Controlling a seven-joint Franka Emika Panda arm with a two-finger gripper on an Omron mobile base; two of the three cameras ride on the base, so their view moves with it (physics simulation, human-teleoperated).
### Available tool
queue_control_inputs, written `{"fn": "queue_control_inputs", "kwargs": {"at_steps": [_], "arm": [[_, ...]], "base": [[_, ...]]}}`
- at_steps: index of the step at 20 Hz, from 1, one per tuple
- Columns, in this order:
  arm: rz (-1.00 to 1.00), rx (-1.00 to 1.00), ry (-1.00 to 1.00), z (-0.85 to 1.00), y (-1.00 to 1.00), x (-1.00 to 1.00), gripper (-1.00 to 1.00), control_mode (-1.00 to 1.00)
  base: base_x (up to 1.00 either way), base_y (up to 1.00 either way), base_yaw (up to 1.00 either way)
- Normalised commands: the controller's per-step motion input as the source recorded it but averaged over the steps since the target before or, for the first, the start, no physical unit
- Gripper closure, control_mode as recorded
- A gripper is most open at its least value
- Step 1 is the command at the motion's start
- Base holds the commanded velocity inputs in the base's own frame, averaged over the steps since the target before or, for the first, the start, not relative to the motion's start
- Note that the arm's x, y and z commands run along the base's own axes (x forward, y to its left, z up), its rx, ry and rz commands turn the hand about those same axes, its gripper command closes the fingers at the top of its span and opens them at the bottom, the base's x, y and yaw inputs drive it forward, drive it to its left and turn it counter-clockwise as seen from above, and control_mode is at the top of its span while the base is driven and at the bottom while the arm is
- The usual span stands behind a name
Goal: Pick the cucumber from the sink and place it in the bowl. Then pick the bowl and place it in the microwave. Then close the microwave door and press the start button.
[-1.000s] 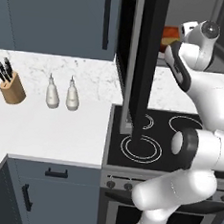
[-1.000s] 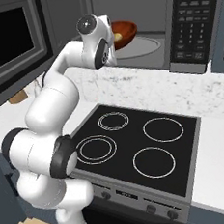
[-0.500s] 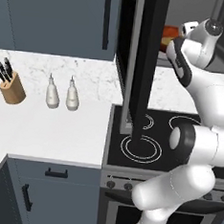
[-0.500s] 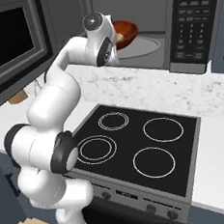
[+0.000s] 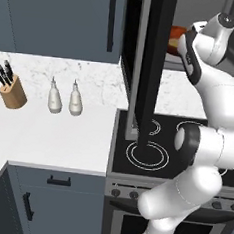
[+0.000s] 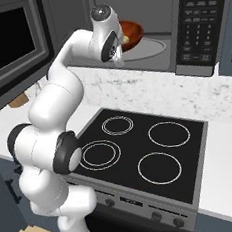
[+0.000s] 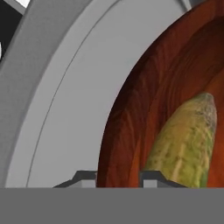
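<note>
Inside the microwave [image 6: 179,26], the hand [image 7: 118,177] is pinching the rim of the bowl [image 7: 144,109] carrying the cucumber [image 7: 186,142], leaving release, door closing and start.

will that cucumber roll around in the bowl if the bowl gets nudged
Probably a little. The cucumber looks round-sided and lies loose against the bowl's sloped inner wall, so a nudge could rock it. The curved wall should likely keep it inside. The bowl itself looks shallow and wide over the microwave's plate, but it is already tipped to one side.
</note>
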Motion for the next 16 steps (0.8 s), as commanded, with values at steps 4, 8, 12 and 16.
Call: {"fn": "queue_control_inputs", "kwargs": {"at_steps": [4,8,12,16], "arm": [[0.00,0.00,-0.06,0.00,0.00,-0.17,-1.00,-1.00],[0.00,0.00,-0.24,-0.01,0.00,-0.32,-1.00,-1.00],[0.00,-0.01,-0.29,-0.20,0.00,-0.31,-1.00,-1.00],[0.00,0.00,-0.29,0.10,0.00,-0.57,-1.00,-1.00]], "base": [[0.00,0.00,0.00],[0.00,0.00,0.00],[0.00,0.00,0.00],[0.00,0.00,0.00]]}}
